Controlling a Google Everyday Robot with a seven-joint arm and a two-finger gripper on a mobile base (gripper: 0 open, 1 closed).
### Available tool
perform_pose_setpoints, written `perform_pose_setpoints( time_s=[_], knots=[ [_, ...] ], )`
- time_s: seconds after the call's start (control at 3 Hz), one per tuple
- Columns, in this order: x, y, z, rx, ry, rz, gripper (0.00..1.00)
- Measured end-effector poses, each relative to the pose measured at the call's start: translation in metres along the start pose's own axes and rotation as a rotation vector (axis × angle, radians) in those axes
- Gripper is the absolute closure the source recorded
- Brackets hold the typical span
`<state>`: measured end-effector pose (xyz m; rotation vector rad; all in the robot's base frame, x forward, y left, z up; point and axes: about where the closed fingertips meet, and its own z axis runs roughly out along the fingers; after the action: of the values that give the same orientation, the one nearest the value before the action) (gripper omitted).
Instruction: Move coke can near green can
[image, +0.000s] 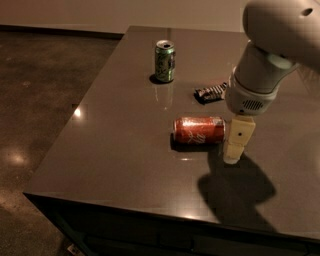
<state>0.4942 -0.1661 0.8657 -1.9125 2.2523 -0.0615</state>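
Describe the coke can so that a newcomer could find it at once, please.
On the dark table, look mid-surface, right beside the gripper. The coke can lies there on its side, red with white lettering, unlike the upright green can and flat black wrapper farther back.

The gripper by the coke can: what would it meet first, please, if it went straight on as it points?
The gripper points down, so probably the table just beside the end of the lying coke can; depth is unclear, so it might clip the can.
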Motion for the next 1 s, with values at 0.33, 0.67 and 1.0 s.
perform_pose_setpoints(
  time_s=[0.33, 0.67, 1.0],
  knots=[
    [-0.012, 0.004, 0.009, -0.014, -0.024, -0.026, 0.00],
    [-0.024, 0.006, 0.018, -0.025, -0.031, -0.051, 0.17],
    [-0.032, 0.004, 0.020, -0.032, -0.040, -0.054, 0.41]
  ],
)
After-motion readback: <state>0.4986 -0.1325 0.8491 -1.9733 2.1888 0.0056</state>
